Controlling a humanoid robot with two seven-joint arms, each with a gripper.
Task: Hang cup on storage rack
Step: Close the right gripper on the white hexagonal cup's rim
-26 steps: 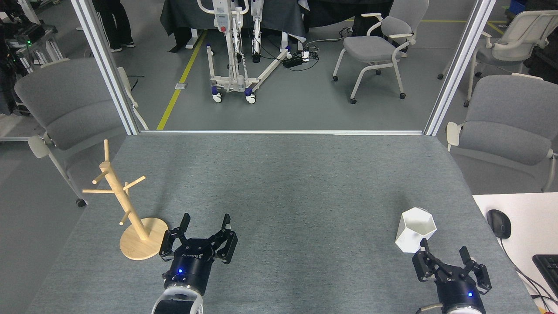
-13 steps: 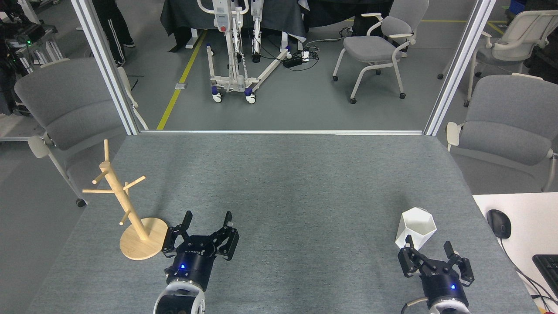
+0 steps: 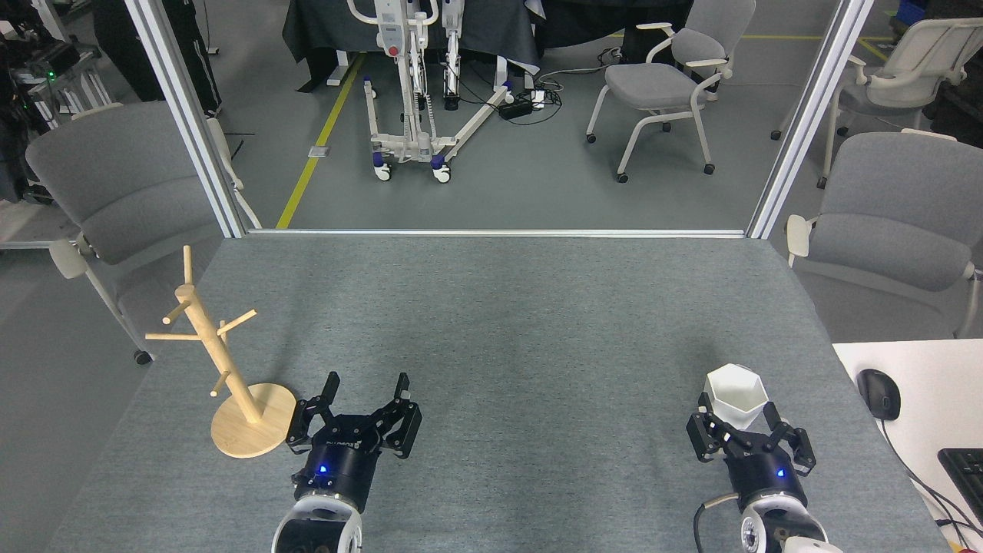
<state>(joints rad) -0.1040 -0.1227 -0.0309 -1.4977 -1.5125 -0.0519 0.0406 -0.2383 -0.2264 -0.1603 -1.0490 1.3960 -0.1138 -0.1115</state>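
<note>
Right now the cup (image 3: 736,395) sits upright on the grey table (image 3: 507,330), near the front right corner, open hexagonal rim facing up. Right gripper (image 3: 740,415) is at the cup's near side, fingers spread apart w/ one on either side of the cup's lower part; can't tell whether the pads actually touch the white walls, but they aren't clamped on it. Blue light glows on the wrist behind it.

Over on the left, the storage rack (image 3: 223,367) stands on its round wooden base near the table's left edge, post leaning in this view, pegs sticking out at several heights, none carrying anything. Left gripper (image 3: 365,385) hovers well above the table, to the right of the rack's base, fingers wide apart & pointing away from the robot, holding nothing. Cup and rack are well apart, at opposite sides of the table.

Off the table: a white desk (image 3: 914,384) at far right w/ a black mouse (image 3: 878,393) and part of a keyboard (image 3: 966,472). Grey chairs (image 3: 123,184) stand around, and a person's dark legs (image 3: 127,38) show top left.
</note>
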